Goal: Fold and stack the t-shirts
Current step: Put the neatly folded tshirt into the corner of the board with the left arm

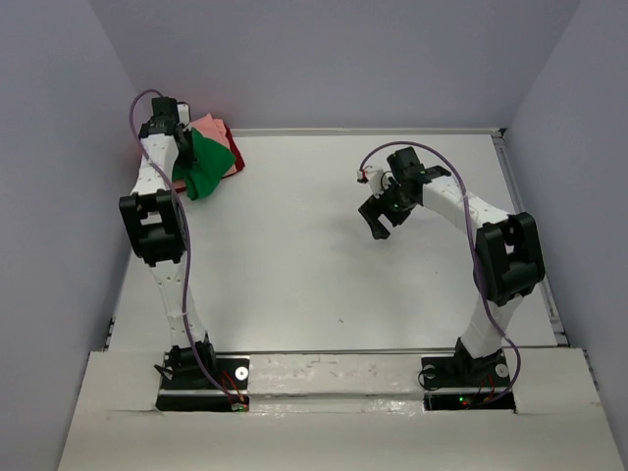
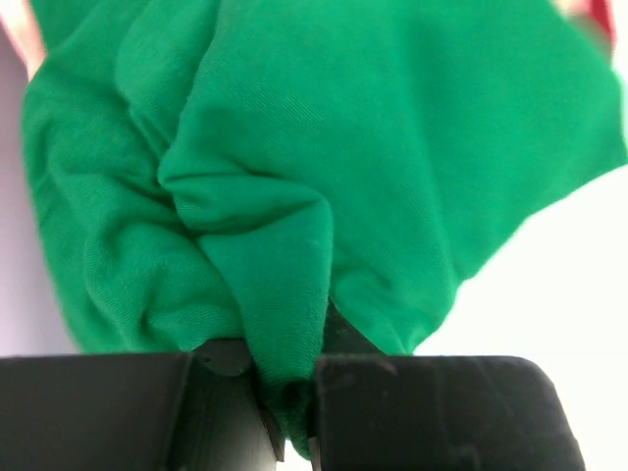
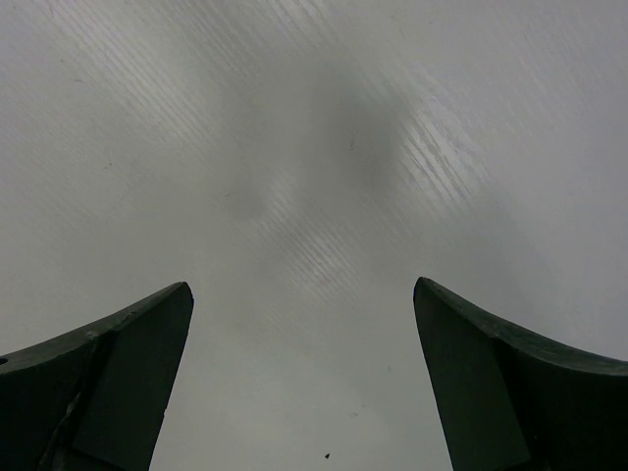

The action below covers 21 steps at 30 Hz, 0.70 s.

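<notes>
The step in hand looks like the first one for the green shirt: pulling it away from the others so that it can be laid flat. All three shirts sit together at the far left corner of the table (image 1: 314, 255). The green t-shirt (image 1: 201, 169) lies nearest the table's middle, the pink t-shirt (image 1: 208, 128) is behind it toward the table's back edge, and the dark red t-shirt (image 1: 234, 154) shows just beside them on the right. Only the green one is not folded yet. The left gripper (image 2: 289, 432) is pinched down on a thick fold of the green cloth, which bulges out of the narrow gap between its fingers and hangs in loose gathers. How far the cloth is lifted off the table cannot be told. The right gripper (image 3: 302, 285) hovers over the bare right half of the table with its fingers spread wide and nothing between them. The next move probably calls for drawing the green shirt toward the middle of the table, where there is room. The free gripper would then need to take a second edge so the cloth can be spread smooth before any fold; the crumpled bunch may drag its neighbours along.
</notes>
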### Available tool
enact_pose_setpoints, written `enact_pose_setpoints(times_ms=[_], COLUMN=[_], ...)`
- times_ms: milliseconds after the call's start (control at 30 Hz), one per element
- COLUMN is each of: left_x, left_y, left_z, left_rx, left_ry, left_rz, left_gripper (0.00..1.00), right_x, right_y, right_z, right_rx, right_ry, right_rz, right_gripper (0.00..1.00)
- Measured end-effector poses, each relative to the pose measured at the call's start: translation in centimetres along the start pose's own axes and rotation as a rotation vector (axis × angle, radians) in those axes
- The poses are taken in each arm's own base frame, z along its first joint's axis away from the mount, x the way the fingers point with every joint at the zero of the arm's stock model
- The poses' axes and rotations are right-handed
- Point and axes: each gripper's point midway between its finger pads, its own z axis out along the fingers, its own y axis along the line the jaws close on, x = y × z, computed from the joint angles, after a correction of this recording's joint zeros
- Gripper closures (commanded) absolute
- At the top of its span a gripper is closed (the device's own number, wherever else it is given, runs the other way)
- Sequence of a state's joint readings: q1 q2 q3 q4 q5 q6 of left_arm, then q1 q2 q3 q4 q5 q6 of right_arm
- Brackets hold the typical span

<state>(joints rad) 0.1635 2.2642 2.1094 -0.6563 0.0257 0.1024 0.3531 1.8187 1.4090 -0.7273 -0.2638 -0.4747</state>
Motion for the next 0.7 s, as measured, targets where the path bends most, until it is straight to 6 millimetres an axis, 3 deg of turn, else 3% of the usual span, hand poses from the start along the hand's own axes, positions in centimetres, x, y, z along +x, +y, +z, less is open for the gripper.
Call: enact_pose_setpoints(times_ms=[133,300,467,700], left_x=[-2.1,-4.8,-5.5,-5.9], left_y=[-3.4,-10.7,-16.5,-17.8], left_z=[-2.0,-6.0,-8.6,-9.5], left_rx=[0.043,0.15,0.26,0.316], left_ry=[-0.057,-0.157,-0.202,-0.208], left_rz=[0.07,0.202,0.305,0.355], left_gripper=[1.0,1.0,1.0,1.0], right_x=[0.2,0.5,0.6,1.0], right_y=[0.1,0.2,0.3,0.4], right_z=[0.3,0.7,0.7,0.9], right_rx=[-0.008,-0.021,-0.023,-0.027], right_ry=[0.009,0.021,0.021,0.032], right_rz=[0.003,0.008,0.008,0.008], right_gripper=[0.0,0.0,0.0,0.0])
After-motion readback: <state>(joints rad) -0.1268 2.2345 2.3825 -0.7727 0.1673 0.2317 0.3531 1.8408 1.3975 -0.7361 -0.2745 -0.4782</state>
